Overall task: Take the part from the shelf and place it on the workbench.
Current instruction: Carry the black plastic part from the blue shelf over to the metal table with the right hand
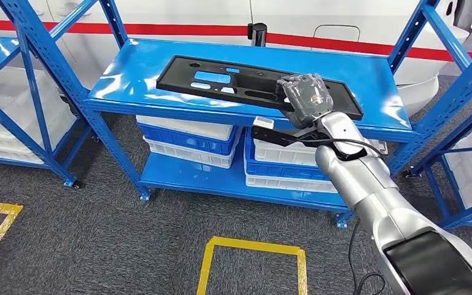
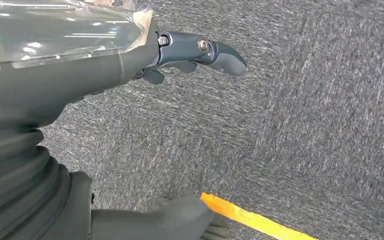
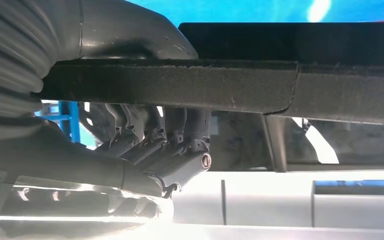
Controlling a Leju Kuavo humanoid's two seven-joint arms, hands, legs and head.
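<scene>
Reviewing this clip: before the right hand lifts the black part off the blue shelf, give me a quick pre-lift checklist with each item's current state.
1. Right hand at the black part: ok. It sits over the part's near right end.
2. Grip wraps the edge: ok. In the right wrist view the thumb lies above the part's edge and the fingers curl beneath it.
3. Grip firm enough to lift: cannot tell.
4. Part flat on the top shelf: not ok, the held edge is raised off it.
5. Grasp balanced: not ok. The hold is near one end, so the long part may tip.
6. Left hand out of the way: ok, hanging over the carpet, holding nothing.
</scene>
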